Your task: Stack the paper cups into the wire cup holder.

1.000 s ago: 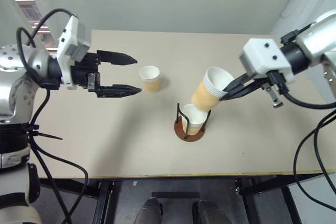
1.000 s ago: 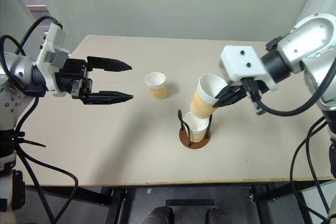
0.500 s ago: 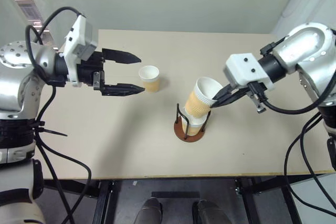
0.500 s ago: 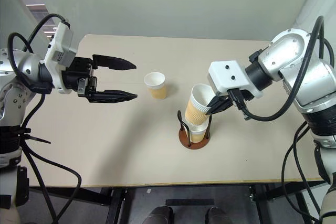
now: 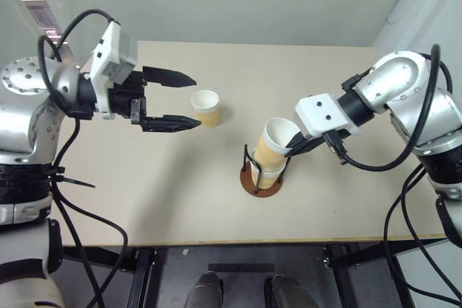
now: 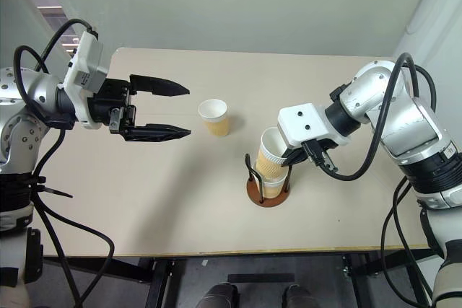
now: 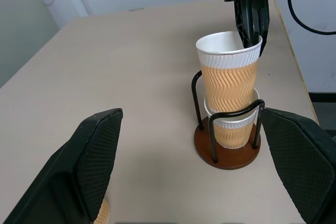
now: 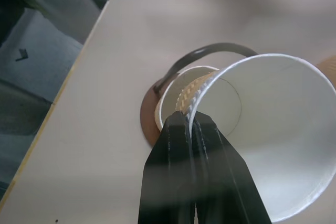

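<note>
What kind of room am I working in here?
Probably a lab or test room: a bare beige table on a black metal frame, plain pale walls, and just paper cups and a wire cup holder.

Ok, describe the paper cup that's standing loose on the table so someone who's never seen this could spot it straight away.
On the beige tabletop, look beside the open left gripper, up-table from the round brown wire cup holder. There stands a small tan-and-white paper cup, upright. Unlike the two cups in the holder, it stands alone, with nothing touching it.
</note>
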Action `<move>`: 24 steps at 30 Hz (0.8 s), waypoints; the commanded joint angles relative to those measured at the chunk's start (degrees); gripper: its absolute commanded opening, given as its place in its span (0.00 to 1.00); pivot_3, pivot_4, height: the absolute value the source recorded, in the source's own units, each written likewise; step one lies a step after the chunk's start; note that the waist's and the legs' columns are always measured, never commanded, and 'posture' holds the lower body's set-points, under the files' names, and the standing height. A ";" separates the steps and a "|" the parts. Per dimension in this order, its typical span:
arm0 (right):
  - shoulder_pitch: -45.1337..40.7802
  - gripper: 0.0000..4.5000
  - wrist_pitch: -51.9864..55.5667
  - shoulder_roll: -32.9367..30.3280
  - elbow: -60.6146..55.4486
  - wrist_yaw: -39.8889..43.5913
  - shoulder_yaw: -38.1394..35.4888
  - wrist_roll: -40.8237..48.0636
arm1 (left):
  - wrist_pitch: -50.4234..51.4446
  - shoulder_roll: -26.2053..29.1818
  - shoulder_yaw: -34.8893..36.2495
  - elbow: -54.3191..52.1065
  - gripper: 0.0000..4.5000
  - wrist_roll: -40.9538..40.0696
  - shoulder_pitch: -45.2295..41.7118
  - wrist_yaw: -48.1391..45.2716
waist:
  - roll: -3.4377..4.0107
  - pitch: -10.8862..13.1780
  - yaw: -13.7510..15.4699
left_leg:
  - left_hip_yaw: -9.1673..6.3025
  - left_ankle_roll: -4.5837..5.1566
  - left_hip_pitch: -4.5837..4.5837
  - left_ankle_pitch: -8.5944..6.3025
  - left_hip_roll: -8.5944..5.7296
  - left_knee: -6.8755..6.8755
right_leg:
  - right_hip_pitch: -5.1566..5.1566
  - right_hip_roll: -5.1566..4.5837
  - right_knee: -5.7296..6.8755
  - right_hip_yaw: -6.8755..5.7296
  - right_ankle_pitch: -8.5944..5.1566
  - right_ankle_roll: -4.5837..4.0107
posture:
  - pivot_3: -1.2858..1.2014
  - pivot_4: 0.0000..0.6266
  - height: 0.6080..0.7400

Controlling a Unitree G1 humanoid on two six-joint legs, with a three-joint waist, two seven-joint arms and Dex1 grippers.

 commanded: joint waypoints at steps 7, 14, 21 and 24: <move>-0.28 0.09 2.40 -0.56 -2.11 0.28 -1.70 1.90 | -1.38 -0.23 -0.14 -0.14 1.00 1.26 -1.50 -0.09 | 0.00 0.00 -0.01 | 0.00 -0.01 0.00 0.01 0.00 0.01 | 0.01 0.00 0.00 0.00 0.00 0.00 | 0.52 0.24 1.00; -0.52 0.55 8.50 1.86 -0.76 -5.17 -6.37 3.18 | -1.06 -0.14 -0.99 -0.38 1.00 2.51 -1.41 0.62 | 0.00 0.00 -0.02 | 0.00 -0.02 0.00 0.02 0.00 0.01 | 0.00 0.00 0.00 0.00 0.00 0.00 | 0.52 0.24 1.00; -0.96 0.69 19.23 -0.01 2.77 -10.77 -15.49 7.49 | -8.43 -0.42 -9.13 1.14 1.00 19.41 -4.39 10.78 | -0.01 0.00 0.20 | -0.01 -0.04 0.00 0.03 -0.01 0.02 | 0.01 -0.03 -0.03 0.00 0.00 0.00 | 0.52 0.24 1.00; -0.60 0.69 24.17 -0.06 2.92 -12.98 -20.75 11.72 | -12.40 -1.18 -12.75 2.46 1.00 25.31 -6.08 12.66 | 0.00 0.00 0.11 | -0.01 -0.04 0.00 0.02 -0.02 -0.02 | 0.01 -0.04 -0.05 0.03 0.00 0.00 | 0.52 0.24 1.00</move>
